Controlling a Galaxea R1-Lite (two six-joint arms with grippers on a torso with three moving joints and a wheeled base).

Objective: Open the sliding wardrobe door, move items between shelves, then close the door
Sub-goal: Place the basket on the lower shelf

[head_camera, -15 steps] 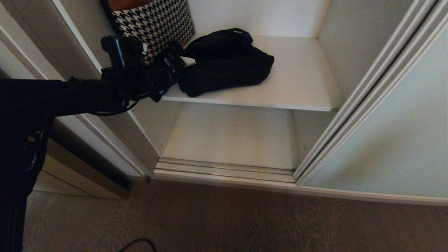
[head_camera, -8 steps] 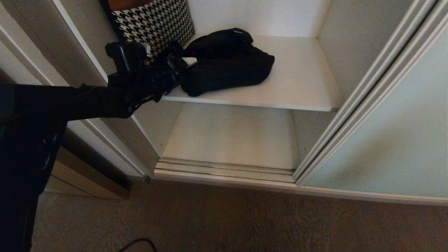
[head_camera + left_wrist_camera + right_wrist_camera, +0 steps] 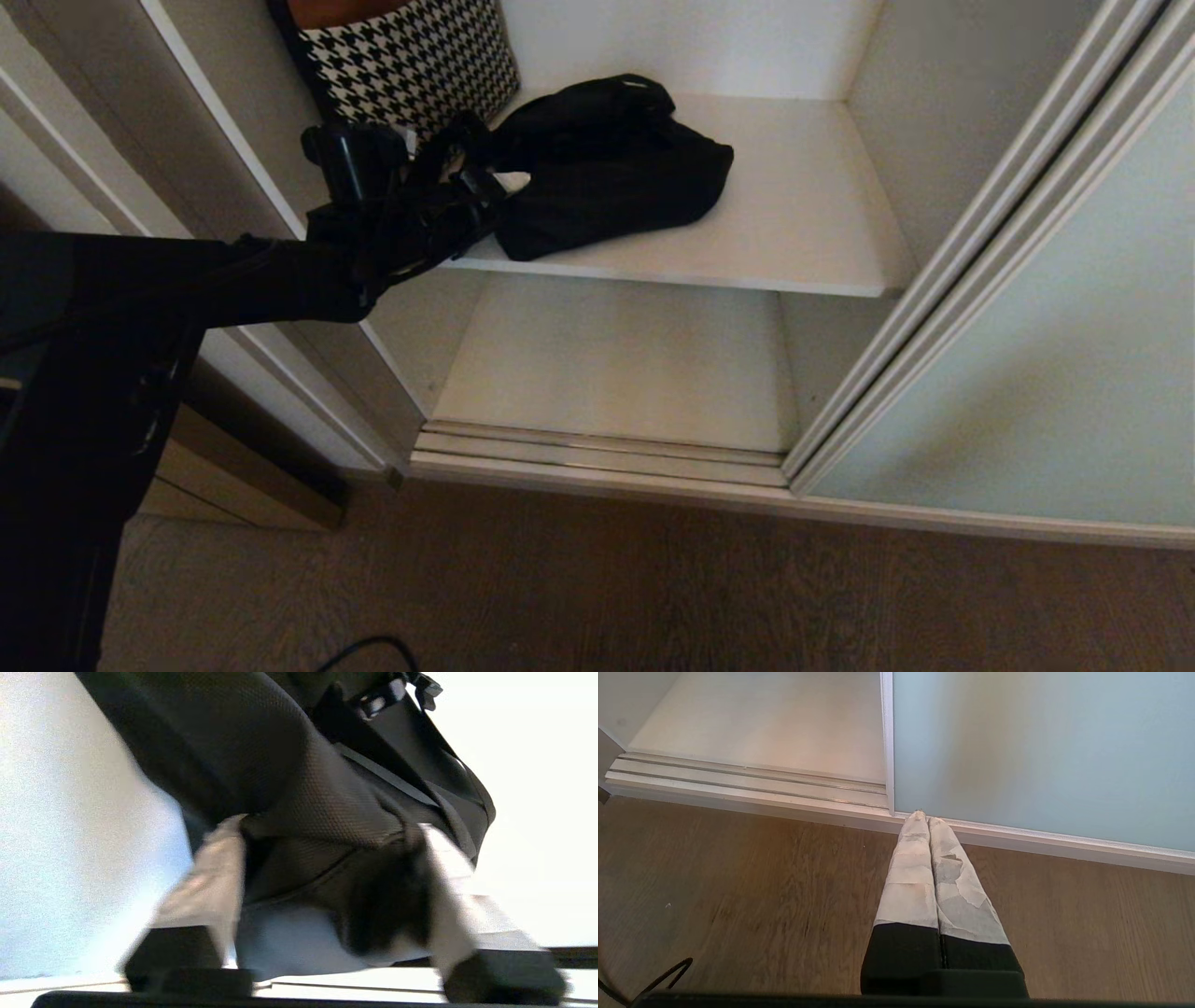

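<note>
I have the left gripper reaching into the wardrobe at the upper shelf, its fingers set either side of the near left end of the black bag. They are blurred, and I cannot tell whether they have hold of the fabric. The bag lies on the left half of that shelf, just right of a houndstooth bag at the far left corner. The lower shelf sits below. The sliding door stands pushed to the right. My right gripper hangs over the wooden floor near the door's bottom corner, fingers pressed together on nothing.
</note>
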